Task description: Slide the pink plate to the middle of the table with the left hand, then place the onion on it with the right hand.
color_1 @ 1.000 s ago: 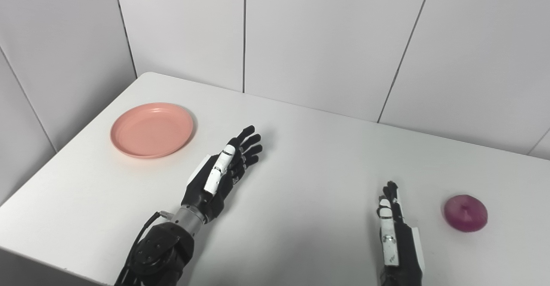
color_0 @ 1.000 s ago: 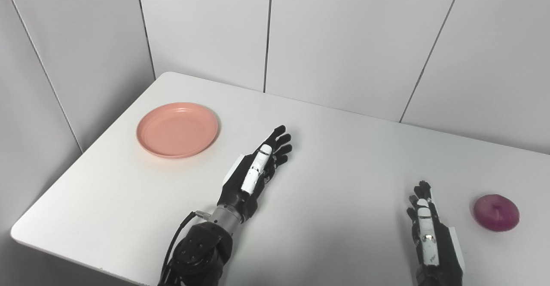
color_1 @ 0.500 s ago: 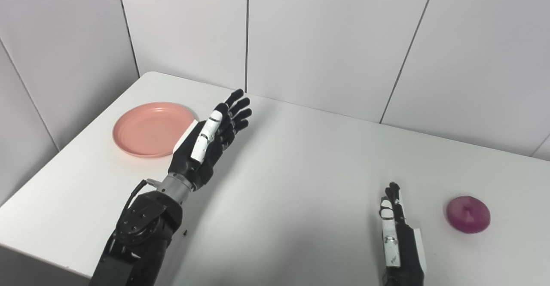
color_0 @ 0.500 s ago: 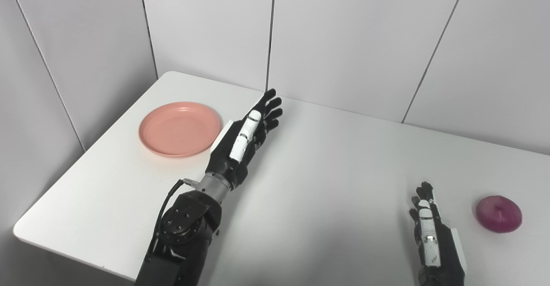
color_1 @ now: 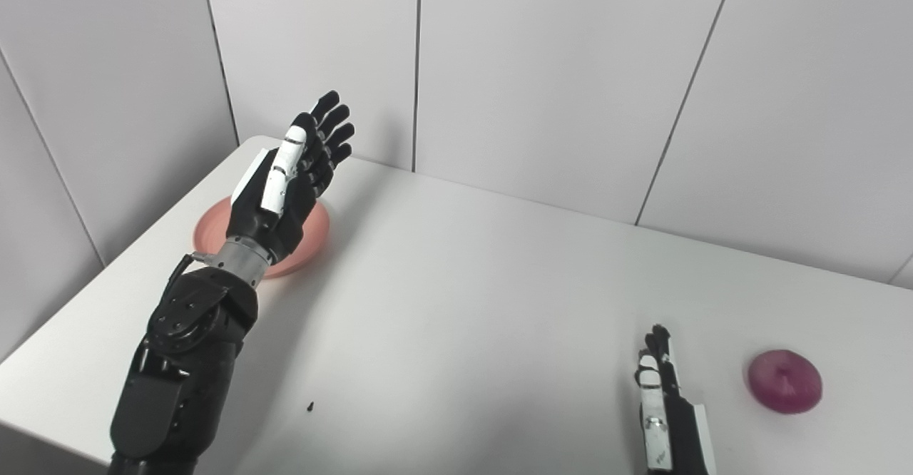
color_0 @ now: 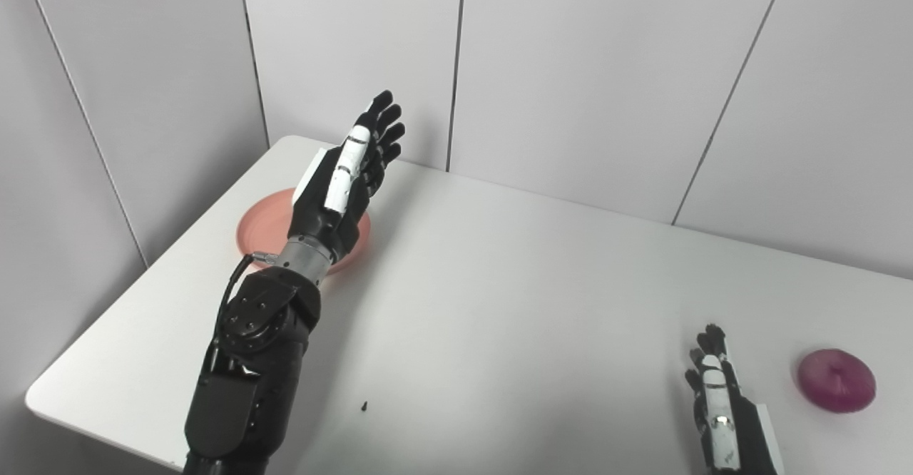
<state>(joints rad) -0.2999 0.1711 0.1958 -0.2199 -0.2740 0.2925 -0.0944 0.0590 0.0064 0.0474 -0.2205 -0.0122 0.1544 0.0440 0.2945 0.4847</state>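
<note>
The left hand [color_0: 342, 182] is held raised in the upper left of the frame, fingers spread and empty, in front of the pink plate [color_0: 246, 224], which is partly hidden behind it near the table's [color_0: 513, 282] far left corner. The right hand [color_0: 720, 418] is seen at the bottom right, fingers extended and empty, with the onion [color_0: 836, 380] lying just beside it on the right, not touched.

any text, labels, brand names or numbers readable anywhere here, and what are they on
None can be read.
Pink plate: plain, no print.
Onion: no sticker.
Left hand and right hand: white panels, no lettering visible.
Table and wall panels: blank.
</note>
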